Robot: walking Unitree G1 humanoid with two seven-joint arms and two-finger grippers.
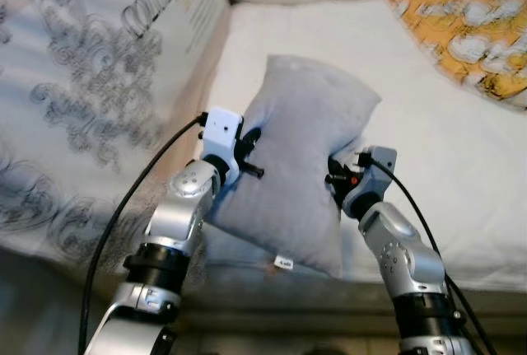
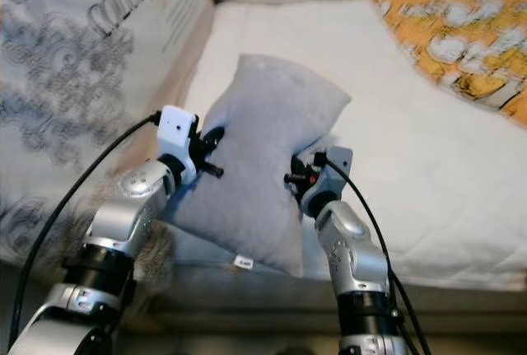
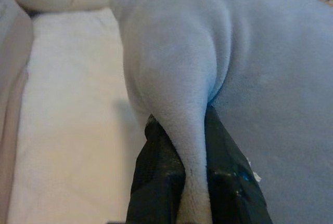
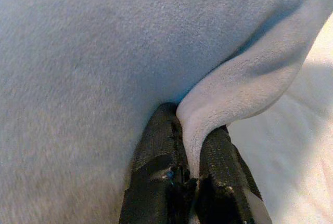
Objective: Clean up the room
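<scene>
Large ornate lettering runs along the top of the patterned cover (image 1: 99, 67) at the bed's left side, above its swirl print, but it is blurred and cut off at the frame edge, so no word reads with certainty. The small white tag (image 1: 283, 263) on the grey pillow (image 1: 300, 157) is too small to read.

Two silver jointed arms, black cuffs, black cables, white left wrist housing (image 1: 222, 128), grey right wrist housing (image 1: 375, 161)
</scene>
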